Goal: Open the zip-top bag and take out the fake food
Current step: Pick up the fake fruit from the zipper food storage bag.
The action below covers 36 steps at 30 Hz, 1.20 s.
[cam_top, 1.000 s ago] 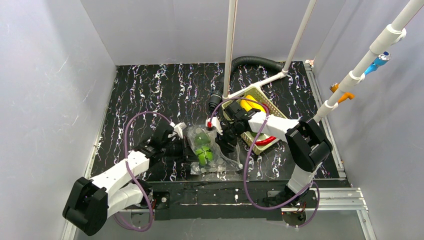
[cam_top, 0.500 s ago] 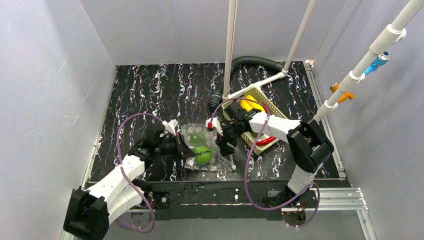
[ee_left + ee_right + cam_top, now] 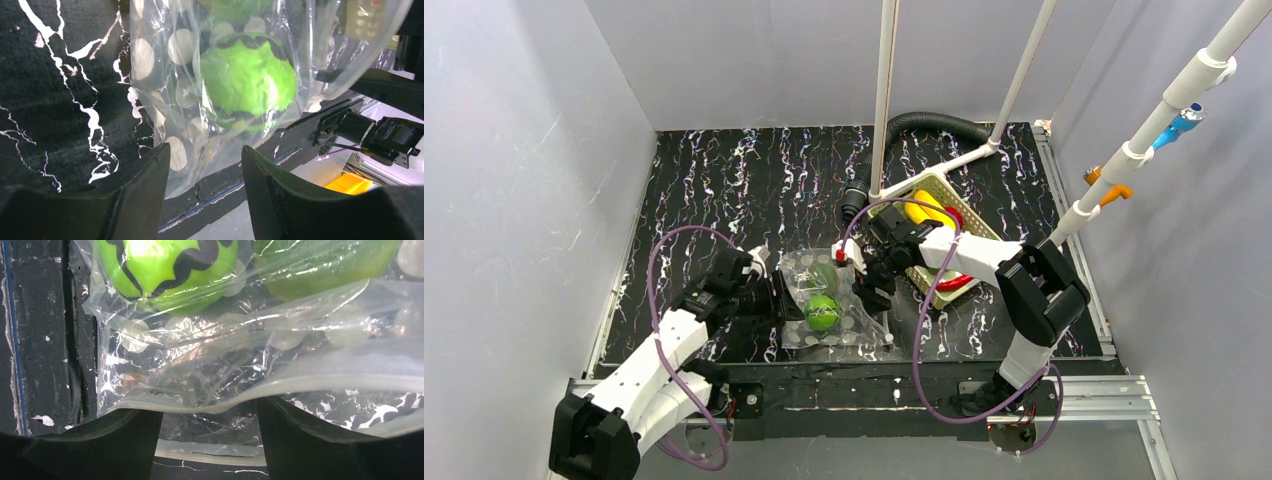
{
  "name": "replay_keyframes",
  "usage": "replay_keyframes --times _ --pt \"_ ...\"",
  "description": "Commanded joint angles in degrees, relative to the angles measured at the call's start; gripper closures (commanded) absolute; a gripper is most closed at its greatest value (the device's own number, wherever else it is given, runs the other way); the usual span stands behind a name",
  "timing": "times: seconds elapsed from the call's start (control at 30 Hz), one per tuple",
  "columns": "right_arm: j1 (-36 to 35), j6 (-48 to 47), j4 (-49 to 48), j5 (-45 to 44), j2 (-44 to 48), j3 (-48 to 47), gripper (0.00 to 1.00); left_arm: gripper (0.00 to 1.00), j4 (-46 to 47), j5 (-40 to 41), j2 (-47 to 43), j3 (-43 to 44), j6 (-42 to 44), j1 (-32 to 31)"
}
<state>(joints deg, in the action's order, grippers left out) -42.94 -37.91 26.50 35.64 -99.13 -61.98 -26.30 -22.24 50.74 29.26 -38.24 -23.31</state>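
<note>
The zip-top bag, clear with white dots, lies flat on the black marbled table between my two grippers. Inside it sit a bright green ball with black lines and a darker green fruit. My left gripper stands open just left of the bag, with the bag's corner beside its left finger and the ball ahead. My right gripper is open at the bag's mouth. The upper zip lip drapes across its fingertips and the lower lip lies beneath. A yellow banana and a red chili lie in the basket.
The pale green slotted basket stands right of the bag, under my right arm. A black corrugated hose and white pipes rise behind it. The table's near edge runs close below the bag.
My left gripper has opened, let go of the bag and drawn back to the left. The bag has dropped flat onto the table. My right gripper has opened a little wider.
</note>
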Motion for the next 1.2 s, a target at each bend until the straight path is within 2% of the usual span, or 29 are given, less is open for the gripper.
replay_keyframes --times 0.0,0.1,0.2,0.27,0.37,0.5,0.6,0.73,0.9,1.17 --pt "-0.5 -4.6 -1.4 -0.9 0.2 0.3 0.25 0.45 -5.5 -0.7 -3.7 4.9 2.2 0.3" --pt "-0.5 -9.0 -1.6 -0.4 0.9 0.8 0.24 0.45 -9.8 0.0 -5.2 9.4 4.5 0.2" --pt "-0.4 -11.2 -0.5 -0.1 0.6 -0.5 0.24 0.51 -11.9 -1.0 -6.1 13.3 5.3 0.0" --pt "-0.4 -12.7 -0.3 0.2 1.0 -0.4 0.24 0.56 -9.0 -3.2 -5.7 13.4 4.2 -0.3" --pt "-0.3 -14.6 0.0 1.0 2.2 0.4 0.24 0.72 -3.3 -6.1 0.0 11.2 2.3 -1.2" --pt "0.4 -14.7 -0.1 2.0 2.9 1.1 0.24 0.78 3.1 -5.3 7.1 8.3 1.4 -3.2" --pt "0.7 -14.7 -0.2 2.2 2.7 1.3 0.24 0.86 2.6 -1.9 10.1 8.0 2.9 -3.4" --pt "0.8 -16.0 0.4 2.7 2.4 1.3 0.24 0.89 1.1 1.0 11.6 6.7 4.3 -3.5" --pt "0.7 -26.5 1.9 6.0 3.1 3.1 0.19 0.89 3.7 -0.3 15.0 4.5 4.2 -3.5" --pt "0.3 -30.2 -2.9 5.1 3.6 4.8 0.18 0.89 8.3 -0.9 24.2 6.0 5.0 -3.6"
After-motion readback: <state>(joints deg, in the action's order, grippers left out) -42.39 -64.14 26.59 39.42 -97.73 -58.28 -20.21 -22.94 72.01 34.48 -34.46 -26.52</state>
